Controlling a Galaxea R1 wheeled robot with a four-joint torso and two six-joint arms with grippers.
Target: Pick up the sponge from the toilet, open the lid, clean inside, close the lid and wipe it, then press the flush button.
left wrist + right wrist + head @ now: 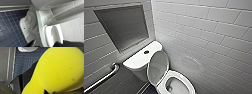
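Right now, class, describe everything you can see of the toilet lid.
The lid is a smooth, glossy white oval, plastic-looking, and raised open. It stands nearly upright, leaning back at the tank and joined at the rear of the bowl, with its shallow underside facing forward. Nothing rests on it.

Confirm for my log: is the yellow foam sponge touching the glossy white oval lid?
Apart: head view shows lid upright; right wrist view, sponge above floor tiles.

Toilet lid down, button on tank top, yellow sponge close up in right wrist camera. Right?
No: the lid is up, leaning back toward the tank, as the head view shows. The button on the tank top and the sponge in the right wrist view are right.
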